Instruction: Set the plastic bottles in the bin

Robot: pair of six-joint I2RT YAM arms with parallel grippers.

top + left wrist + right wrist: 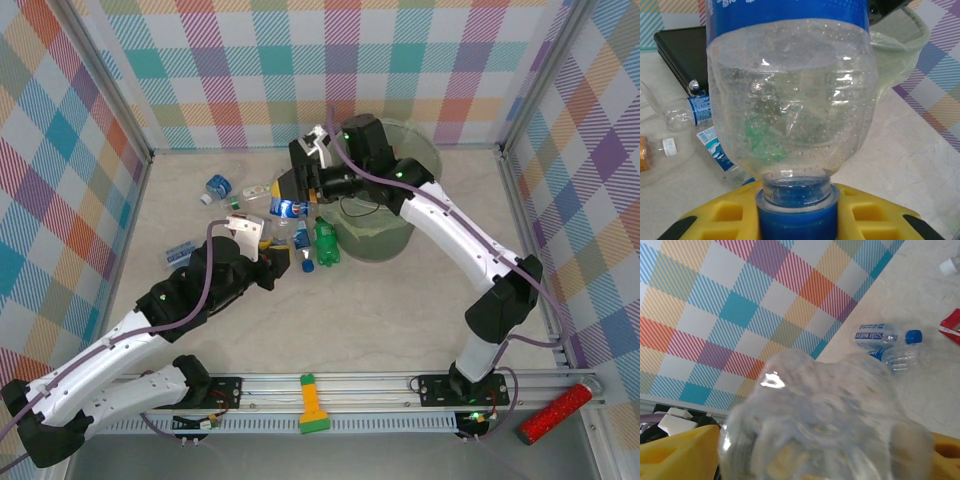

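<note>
Left claw (797, 220) clamps a droplet-beaded clear bottle (790, 100), seemingly dented, blue-capped.

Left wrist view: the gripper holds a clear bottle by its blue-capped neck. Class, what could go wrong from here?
1. The left gripper pinches the clear bottle only at its cap end, so the body may swing or slip free.
2. The right arm lies across the bin, so the left gripper's way in may be blocked.
3. The right gripper is still closing on the bottle beside the bin; the left releasing now would likely miss.
</note>
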